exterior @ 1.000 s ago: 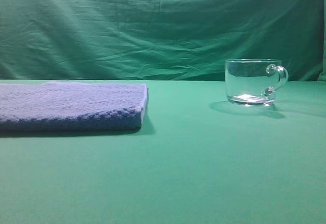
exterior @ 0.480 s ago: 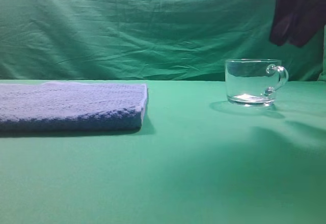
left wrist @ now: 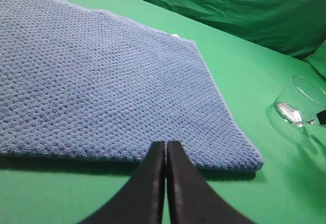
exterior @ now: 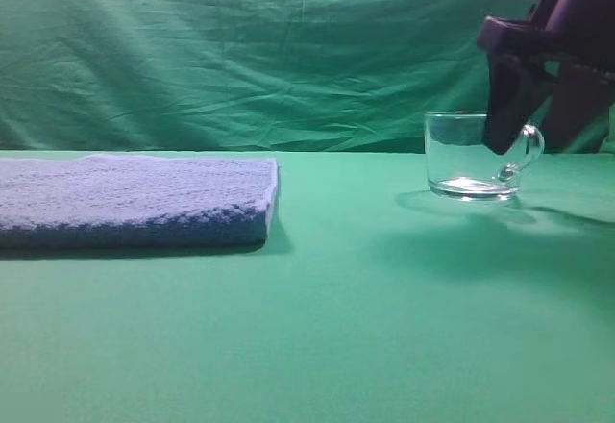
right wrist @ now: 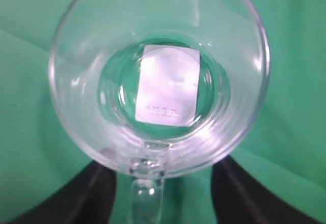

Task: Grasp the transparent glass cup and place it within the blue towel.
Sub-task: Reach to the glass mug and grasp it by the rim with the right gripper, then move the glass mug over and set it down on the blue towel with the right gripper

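Note:
The transparent glass cup [exterior: 471, 157] stands upright on the green cloth at the right, its loop handle [exterior: 524, 149] to the right. The right wrist view looks straight down into the cup [right wrist: 158, 76], where a white label [right wrist: 168, 84] shows through its base. My right gripper [exterior: 533, 135] is open just above the cup's handle side, and its fingers [right wrist: 91, 193] lie either side of the handle [right wrist: 146, 198]. The blue towel [exterior: 135, 197] lies flat at the left. My left gripper [left wrist: 166, 147] is shut and empty over the near edge of the towel [left wrist: 102, 81].
A green cloth [exterior: 317, 327] covers the table, and a green backdrop [exterior: 240, 48] hangs behind it. The cup also shows at the right edge of the left wrist view [left wrist: 300, 102].
My right gripper came in from the upper right and dropped down to the cup's handle side. The cup and the towel have not moved.

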Controlling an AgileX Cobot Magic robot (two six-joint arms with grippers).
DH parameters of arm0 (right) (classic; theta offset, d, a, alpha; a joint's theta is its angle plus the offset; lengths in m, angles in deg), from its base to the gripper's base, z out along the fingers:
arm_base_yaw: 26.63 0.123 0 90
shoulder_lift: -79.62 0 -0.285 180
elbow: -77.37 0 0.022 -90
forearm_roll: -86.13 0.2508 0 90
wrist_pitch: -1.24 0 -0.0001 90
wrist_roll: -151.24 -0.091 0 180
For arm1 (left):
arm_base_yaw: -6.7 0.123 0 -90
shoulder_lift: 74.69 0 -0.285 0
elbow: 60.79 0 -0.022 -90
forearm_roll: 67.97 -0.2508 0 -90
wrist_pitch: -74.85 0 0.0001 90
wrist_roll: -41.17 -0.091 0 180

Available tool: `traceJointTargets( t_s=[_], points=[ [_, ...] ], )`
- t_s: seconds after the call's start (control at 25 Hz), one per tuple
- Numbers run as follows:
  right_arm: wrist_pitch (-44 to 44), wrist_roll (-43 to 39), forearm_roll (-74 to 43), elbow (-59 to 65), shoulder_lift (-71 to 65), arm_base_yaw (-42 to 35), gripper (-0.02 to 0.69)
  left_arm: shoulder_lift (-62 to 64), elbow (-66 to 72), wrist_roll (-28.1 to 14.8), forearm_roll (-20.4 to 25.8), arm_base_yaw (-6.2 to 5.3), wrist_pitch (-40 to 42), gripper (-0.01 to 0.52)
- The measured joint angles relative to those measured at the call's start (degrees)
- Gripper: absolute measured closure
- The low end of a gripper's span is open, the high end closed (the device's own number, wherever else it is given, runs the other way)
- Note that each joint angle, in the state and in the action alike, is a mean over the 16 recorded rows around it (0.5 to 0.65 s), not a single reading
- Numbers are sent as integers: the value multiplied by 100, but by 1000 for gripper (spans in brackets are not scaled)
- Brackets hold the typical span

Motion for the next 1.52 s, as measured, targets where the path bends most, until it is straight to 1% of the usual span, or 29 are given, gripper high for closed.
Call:
traceJointTargets(
  t_s=[0.08,0.16,0.36,0.56,0.88,1.12,1.2,1.28,1.52],
  points=[
    [43,40,1,-127,-15,70,550,0,0,0,0,0,0,514],
    [106,74,1,-308,-22,180,564,0,0,0,0,0,0,514],
    [301,98,2,-994,-86,653,564,0,0,0,0,0,0,514],
    [566,90,13,-1999,-391,1349,564,0,0,0,0,0,0,514],
    [999,53,-19,-3746,-1521,2461,564,0,0,0,0,0,0,514],
    [1205,25,-66,-4681,-2477,2976,560,0,0,0,0,0,0,514],
    [1211,18,-83,-4875,-2707,3080,542,0,0,0,0,0,0,514],
    [1211,10,-98,-5018,-2885,3155,504,0,0,0,0,0,0,514],
    [1438,-144,-119,-5274,-3118,3229,315,0,0,0,0,0,0,514]
  ],
)
